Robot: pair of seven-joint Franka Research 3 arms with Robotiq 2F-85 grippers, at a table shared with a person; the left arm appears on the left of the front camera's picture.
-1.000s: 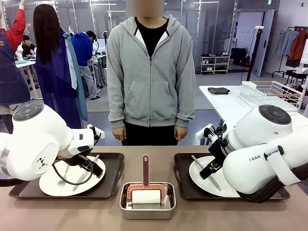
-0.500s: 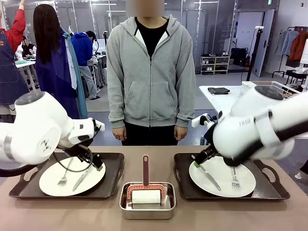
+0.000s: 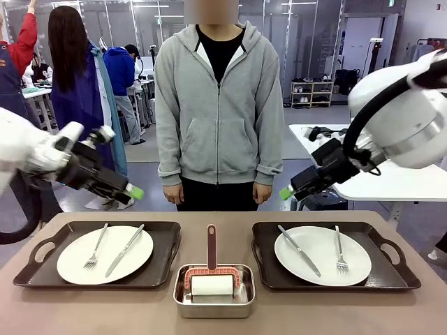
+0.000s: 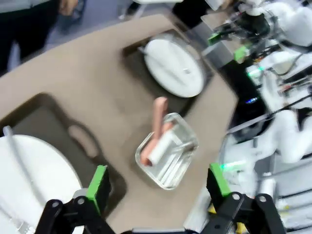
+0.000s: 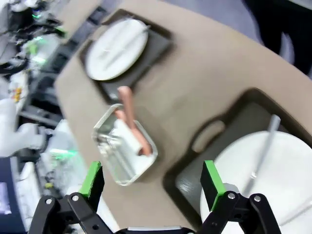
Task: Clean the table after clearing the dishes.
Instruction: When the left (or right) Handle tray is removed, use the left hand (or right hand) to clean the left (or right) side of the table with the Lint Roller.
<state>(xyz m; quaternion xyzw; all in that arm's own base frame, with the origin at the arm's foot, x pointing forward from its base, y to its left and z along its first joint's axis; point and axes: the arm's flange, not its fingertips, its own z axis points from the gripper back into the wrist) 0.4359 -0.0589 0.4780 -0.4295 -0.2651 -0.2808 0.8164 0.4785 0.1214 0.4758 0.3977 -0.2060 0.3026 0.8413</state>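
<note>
**Front view:** Both arms have risen off the dishes within the last second. The left end effector [image 3: 133, 190] now hangs high and to the left of the steel pan [image 3: 179, 293]. The right end effector [image 3: 286, 192] hangs high and to the right of it. Each points inward and slightly down, jaws wide and empty. The left plate [image 3: 105, 255] and right plate [image 3: 323, 255] lie on their trays [image 3: 28, 276] on either side of the pan, cutlery on them, exactly where they were. Clearing has therefore not begun, and the worktop [image 3: 105, 310] is not ready for cleaning.

**Left wrist view:** The left end effector [image 4: 158, 181] looks inward and slightly down from high to the left of the pan [image 4: 168, 158], its green pads [image 4: 99, 182] spread with nothing between them. The roller [image 4: 158, 144] rests inside the pan.

**Right wrist view:** The right end effector [image 5: 152, 179] is likewise spread and bare, high to the right of the pan [image 5: 124, 146], with the nearer plate [image 5: 263, 170] to one side.
</note>
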